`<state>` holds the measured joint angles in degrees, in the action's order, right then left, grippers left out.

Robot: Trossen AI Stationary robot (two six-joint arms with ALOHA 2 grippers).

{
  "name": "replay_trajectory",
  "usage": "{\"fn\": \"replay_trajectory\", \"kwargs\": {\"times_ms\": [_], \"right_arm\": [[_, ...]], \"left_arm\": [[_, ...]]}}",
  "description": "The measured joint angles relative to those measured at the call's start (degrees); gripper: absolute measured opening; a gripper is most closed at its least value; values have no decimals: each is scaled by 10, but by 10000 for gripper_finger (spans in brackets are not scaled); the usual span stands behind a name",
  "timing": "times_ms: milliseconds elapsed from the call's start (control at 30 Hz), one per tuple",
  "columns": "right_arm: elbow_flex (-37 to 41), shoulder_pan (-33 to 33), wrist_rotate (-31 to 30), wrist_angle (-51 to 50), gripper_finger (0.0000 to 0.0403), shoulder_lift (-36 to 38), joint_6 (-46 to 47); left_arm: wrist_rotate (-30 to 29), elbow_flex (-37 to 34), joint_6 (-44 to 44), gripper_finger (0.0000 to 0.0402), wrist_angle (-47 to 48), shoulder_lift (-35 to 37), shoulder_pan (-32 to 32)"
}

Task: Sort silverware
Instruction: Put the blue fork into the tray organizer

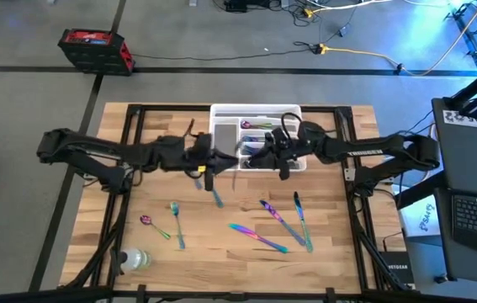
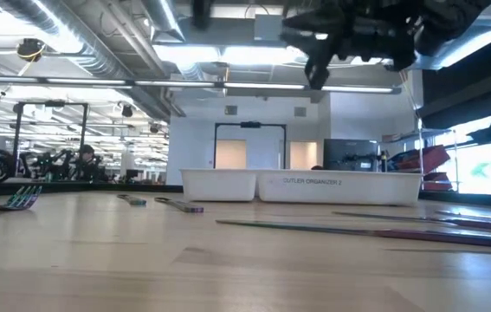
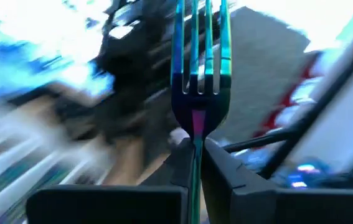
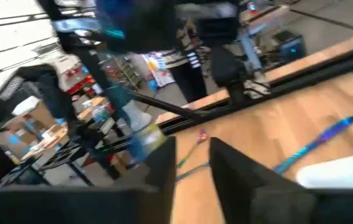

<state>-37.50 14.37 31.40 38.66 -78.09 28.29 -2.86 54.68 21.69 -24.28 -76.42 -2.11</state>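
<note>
Over the white tray's near-left part, the left gripper pinches a rainbow fork by its handle, tines pointing away from the wrist. Over the tray's near half hangs the right gripper, its fingers slightly apart with nothing seen between them. Some silverware already lies inside the tray. In front of the tray, loose pieces lie scattered on the wooden table, and a clear bottle sits near the table's front-left corner.
</note>
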Motion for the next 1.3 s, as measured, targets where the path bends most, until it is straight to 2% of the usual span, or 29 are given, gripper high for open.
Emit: {"fn": "replay_trajectory", "kwargs": {"times_ms": [100,167,333,500,733,867,1100,1300], "right_arm": [[-1,-1,41,54,170,-5,18],[-1,-2,57,70,210,-6,23],[-1,-1,57,106,278,-6,51],[-1,-1,57,104,282,-6,57],[0,-1,64,103,237,-6,59],[0,2,71,84,232,-7,59],[0,35,118,80,279,-7,62],[0,7,117,105,315,-6,60]], "left_arm": [[79,0,0,3,-95,-40,20],[120,0,2,3,-126,-61,32],[193,0,7,3,-214,-113,57],[217,0,45,3,-305,-155,78],[231,0,50,3,-324,-171,87],[249,0,54,3,-331,-171,92],[275,0,69,3,-349,-171,94],[278,0,78,3,-346,-171,96]]}}
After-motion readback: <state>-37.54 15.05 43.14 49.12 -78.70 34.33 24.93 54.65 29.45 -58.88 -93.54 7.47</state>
